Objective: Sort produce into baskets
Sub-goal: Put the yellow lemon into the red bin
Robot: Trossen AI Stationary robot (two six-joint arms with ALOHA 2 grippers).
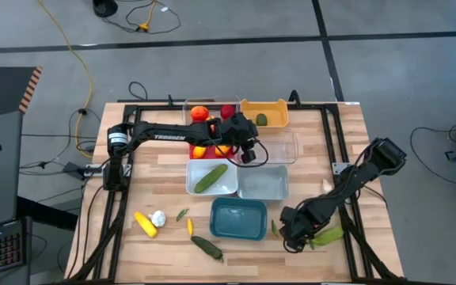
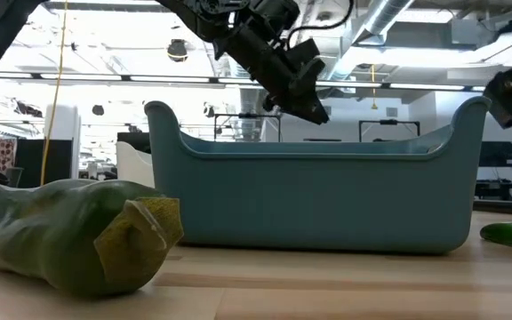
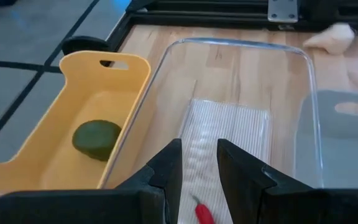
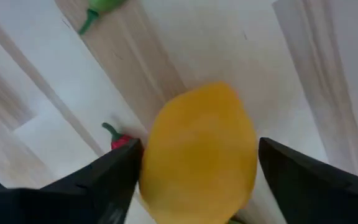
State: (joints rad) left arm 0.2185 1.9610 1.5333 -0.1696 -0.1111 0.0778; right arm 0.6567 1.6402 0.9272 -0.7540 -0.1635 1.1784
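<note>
My right gripper [image 1: 291, 229] is near the table's front right, close to the wood, and is shut on a yellow fruit [image 4: 197, 152]. My left gripper [image 1: 248, 149] hovers over the right-hand clear tray [image 3: 241, 124], its fingers open by a narrow gap [image 3: 199, 149]. A red chili [image 3: 202, 213] shows in that gap, apart from both fingers. The orange tray [image 3: 79, 106] beside it holds one green piece [image 3: 96, 138]. The teal tray [image 1: 238, 218] stands at the front centre. A cucumber [image 1: 210, 177] lies in the white tray. My right gripper pinches the yellow fruit between its two fingers, on two opposite sides [image 4: 151, 168]. The fingers come from above, pointing down. The fruit is close to the table.
On the wood at the front left lie corn [image 1: 145, 224], garlic [image 1: 158, 217], a small green chili [image 1: 182, 214] and a cucumber [image 1: 207, 246]. Green pieces [image 1: 328, 235] and a red chili [image 4: 120, 141] lie below the right gripper. The red tray [image 1: 196, 150] and the far clear tray [image 1: 190, 107] hold fruits.
</note>
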